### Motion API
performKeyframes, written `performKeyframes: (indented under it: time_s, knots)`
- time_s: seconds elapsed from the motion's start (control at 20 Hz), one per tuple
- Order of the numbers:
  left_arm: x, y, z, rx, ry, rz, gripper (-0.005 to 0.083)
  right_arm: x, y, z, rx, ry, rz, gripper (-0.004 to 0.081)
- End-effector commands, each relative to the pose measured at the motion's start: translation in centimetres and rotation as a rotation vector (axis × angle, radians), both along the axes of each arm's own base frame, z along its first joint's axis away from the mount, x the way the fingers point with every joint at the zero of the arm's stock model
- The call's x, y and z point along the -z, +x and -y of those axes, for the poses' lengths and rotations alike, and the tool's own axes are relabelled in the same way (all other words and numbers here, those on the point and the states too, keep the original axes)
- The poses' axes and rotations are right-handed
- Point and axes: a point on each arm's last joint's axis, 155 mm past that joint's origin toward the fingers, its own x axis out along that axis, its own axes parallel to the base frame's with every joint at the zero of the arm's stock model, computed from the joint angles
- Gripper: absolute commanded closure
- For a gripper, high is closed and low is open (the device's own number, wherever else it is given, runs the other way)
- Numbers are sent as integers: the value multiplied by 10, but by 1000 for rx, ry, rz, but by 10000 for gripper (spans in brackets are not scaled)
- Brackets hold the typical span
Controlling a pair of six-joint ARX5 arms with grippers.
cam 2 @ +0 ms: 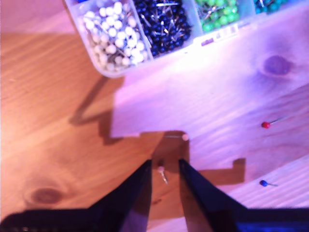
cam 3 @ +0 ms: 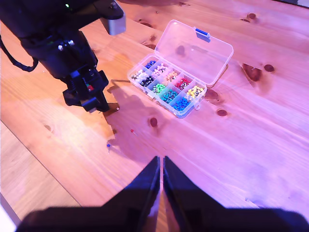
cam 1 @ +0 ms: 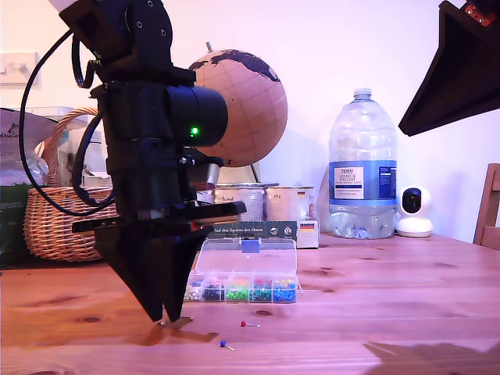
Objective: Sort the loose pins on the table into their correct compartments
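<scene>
My first gripper [cam 2: 164,162] stands open just above the table [cam 2: 58,145], point down; it is the black arm at the exterior view's left [cam 1: 168,316]. A pink pin [cam 2: 161,169] lies between its fingertips, untouched. A white pin [cam 2: 185,137] lies just beyond them. A red pin [cam 2: 265,125] [cam 1: 244,323] and a blue pin [cam 2: 263,183] [cam 1: 223,343] lie apart on the wood. The clear box [cam 1: 244,287] stands open, with white [cam 2: 113,38], black [cam 2: 161,24] and green [cam 2: 217,12] compartments showing. My second gripper [cam 3: 161,159] hangs shut high above the table, at the exterior view's top right [cam 1: 414,117].
Behind the box lie a long dark-green cardboard box [cam 1: 258,230] and metal tins [cam 1: 238,201]. A wicker basket [cam 1: 58,226] stands at the exterior view's left, with a globe [cam 1: 242,105], a large water bottle [cam 1: 362,168], a small white camera [cam 1: 412,211] and a chair edge [cam 1: 490,203] further right.
</scene>
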Motion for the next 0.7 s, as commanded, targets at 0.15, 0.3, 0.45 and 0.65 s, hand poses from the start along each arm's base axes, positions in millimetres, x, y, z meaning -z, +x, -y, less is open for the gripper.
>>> performKeyframes:
  time_s: [0.15,0.3,0.45,0.65]
  knots:
    - [18,-9,0,-1,36,-41,626,5,-1,-1,-3,-1,-9,783]
    - [19,-15,-5,0,57,-66,626,5,-1,-1,-3,0,-9,783]
    - [19,-13,-4,-1,50,-58,626,5,-1,-1,-3,0,-8,783]
    - [19,-10,-1,-1,41,-46,631,4,0,-2,-3,4,-2,783]
